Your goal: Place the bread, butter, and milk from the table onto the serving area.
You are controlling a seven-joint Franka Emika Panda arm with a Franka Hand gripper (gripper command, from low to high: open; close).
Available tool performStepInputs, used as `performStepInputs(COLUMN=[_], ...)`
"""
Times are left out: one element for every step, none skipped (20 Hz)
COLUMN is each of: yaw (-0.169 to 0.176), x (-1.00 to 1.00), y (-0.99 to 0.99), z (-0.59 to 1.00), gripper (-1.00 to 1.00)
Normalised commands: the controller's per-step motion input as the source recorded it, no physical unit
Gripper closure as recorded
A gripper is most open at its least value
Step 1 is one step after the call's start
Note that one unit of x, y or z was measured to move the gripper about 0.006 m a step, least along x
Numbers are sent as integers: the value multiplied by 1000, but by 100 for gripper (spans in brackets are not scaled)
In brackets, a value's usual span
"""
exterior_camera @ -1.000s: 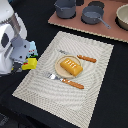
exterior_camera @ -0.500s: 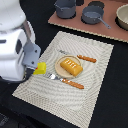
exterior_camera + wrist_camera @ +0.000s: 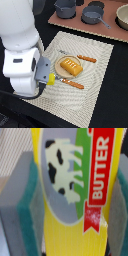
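Note:
My gripper (image 3: 48,79) is shut on the butter (image 3: 51,78), a bright yellow packet, and holds it over the exterior view's left edge of the serving area (image 3: 95,90), the beige woven placemat. In the wrist view the butter (image 3: 75,188) fills the frame, showing its cow picture and a red BUTTER ribbon, with a grey and teal finger pad (image 3: 25,210) against its side. The bread (image 3: 71,66), a golden-orange loaf, lies on the round tan plate (image 3: 61,62) in the middle of the placemat. The milk is out of view.
An orange-handled fork (image 3: 75,84) lies beside the plate on the near side, and another orange-handled utensil (image 3: 88,59) on the far side. A pinkish-brown board (image 3: 112,31) at the back holds grey pots (image 3: 92,15). The black table (image 3: 112,107) surrounds the placemat.
The arm has swung toward the exterior view's right with the butter held, bringing it from beyond the placemat's left edge to over the placemat near the plate.

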Motion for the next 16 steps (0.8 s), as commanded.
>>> performStepInputs(yaw=[-35,-38,-35,-39,-38,-36,-32,-28,-16,0,0,-3,0,0,-1,-18], x=[937,909,823,743,683,660,643,543,426,311,217,289,263,243,143,97], y=[-226,-183,-149,-80,-69,-34,0,0,0,0,0,26,163,111,91,174], z=[-154,-171,-211,-223,-217,-217,-214,-223,-191,-49,169,766,1000,1000,1000,1000], gripper=[100,100,100,100,100,100,100,100,100,100,-100,-100,-100,-100,-100,-100])
